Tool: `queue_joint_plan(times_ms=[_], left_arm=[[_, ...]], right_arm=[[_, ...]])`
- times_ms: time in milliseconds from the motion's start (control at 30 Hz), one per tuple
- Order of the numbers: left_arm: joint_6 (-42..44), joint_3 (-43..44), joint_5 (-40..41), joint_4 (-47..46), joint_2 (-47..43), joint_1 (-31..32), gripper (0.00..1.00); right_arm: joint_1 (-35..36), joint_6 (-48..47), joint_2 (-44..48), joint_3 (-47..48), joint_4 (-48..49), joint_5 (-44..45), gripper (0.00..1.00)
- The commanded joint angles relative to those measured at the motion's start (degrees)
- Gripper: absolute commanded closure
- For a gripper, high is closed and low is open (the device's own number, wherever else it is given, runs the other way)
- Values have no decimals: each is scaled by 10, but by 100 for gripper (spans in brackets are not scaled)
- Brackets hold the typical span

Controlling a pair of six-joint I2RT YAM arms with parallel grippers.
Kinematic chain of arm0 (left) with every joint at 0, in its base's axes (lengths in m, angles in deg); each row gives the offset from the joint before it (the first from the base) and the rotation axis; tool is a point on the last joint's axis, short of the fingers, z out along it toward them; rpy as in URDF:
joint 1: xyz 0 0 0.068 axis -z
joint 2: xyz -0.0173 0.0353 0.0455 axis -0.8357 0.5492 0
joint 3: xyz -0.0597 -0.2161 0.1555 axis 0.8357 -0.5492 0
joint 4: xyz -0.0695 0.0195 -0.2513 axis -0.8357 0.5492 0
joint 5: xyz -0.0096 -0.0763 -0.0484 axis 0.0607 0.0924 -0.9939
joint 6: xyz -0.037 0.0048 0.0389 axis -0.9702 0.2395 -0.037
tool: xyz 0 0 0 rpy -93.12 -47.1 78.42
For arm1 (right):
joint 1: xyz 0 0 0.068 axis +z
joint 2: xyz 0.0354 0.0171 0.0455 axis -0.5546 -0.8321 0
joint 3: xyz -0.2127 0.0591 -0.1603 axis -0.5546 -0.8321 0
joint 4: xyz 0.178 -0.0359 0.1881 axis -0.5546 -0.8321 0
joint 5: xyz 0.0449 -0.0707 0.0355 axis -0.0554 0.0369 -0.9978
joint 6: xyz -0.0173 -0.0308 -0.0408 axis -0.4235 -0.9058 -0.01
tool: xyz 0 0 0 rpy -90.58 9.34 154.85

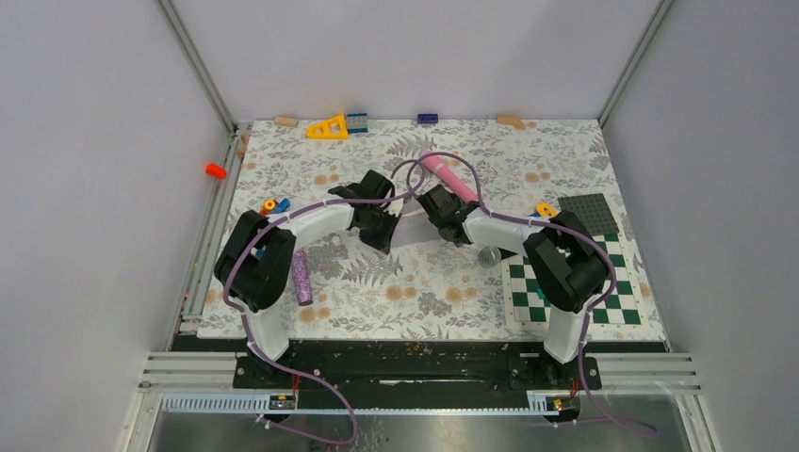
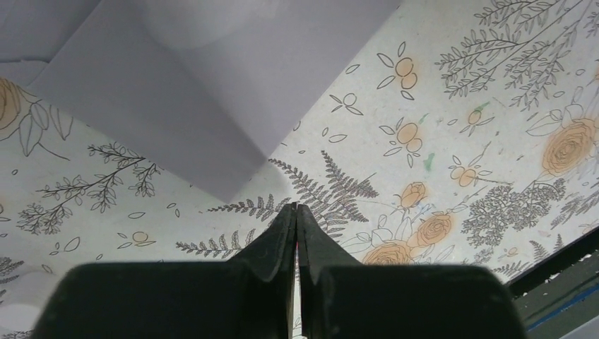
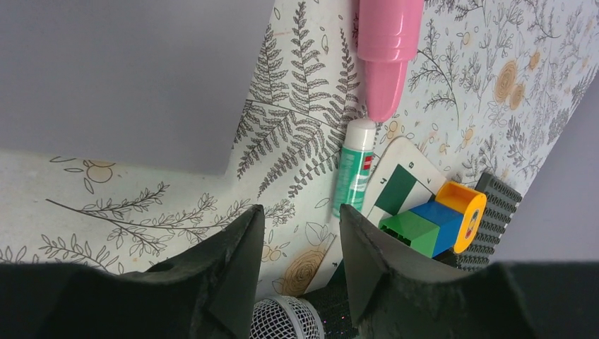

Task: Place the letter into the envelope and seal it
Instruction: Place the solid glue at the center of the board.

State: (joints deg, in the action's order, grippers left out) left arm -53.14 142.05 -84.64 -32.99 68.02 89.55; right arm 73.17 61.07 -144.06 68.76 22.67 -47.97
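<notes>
The pale grey-lavender envelope (image 1: pixel 408 234) lies on the floral cloth between my two grippers. In the left wrist view the envelope (image 2: pixel 198 92) fills the upper left, with a pointed paper corner just ahead of my fingertips. My left gripper (image 2: pixel 296 207) is shut with nothing in it, its tips just short of that corner. My right gripper (image 3: pixel 300 215) is open and empty, and the envelope (image 3: pixel 127 78) lies ahead of it to the left. No separate letter shows; it is hidden or out of view.
A pink marker (image 3: pixel 387 42), a green glue stick (image 3: pixel 355 169), a green-blue-orange toy block (image 3: pixel 438 222) and a microphone (image 3: pixel 282 321) lie near the right gripper. The checkerboard mat (image 1: pixel 612 301) and grey baseplate (image 1: pixel 592 212) sit at the right. A purple stick (image 1: pixel 302 276) lies at the left.
</notes>
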Motion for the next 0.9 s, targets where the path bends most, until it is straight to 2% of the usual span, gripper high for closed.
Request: queue_joint_plan(times_ms=[0, 167, 300, 500, 633, 867], left_arm=[[15, 5, 31, -23, -6, 6, 100], [15, 1, 81, -17, -4, 5, 100], [23, 0, 106, -17, -7, 1, 100], [30, 1, 134, -15, -1, -6, 100], [26, 8, 168, -17, 8, -15, 100], [18, 35, 202, -15, 34, -32, 100]], right_arm=[[7, -2, 5, 22, -25, -5, 49], [-4, 7, 28, 29, -35, -24, 48], [-33, 32, 59, 42, -56, -71, 48], [-77, 69, 74, 100, -95, -128, 48], [-97, 119, 47, 156, -135, -216, 49], [-158, 231, -50, 280, -193, -426, 52]])
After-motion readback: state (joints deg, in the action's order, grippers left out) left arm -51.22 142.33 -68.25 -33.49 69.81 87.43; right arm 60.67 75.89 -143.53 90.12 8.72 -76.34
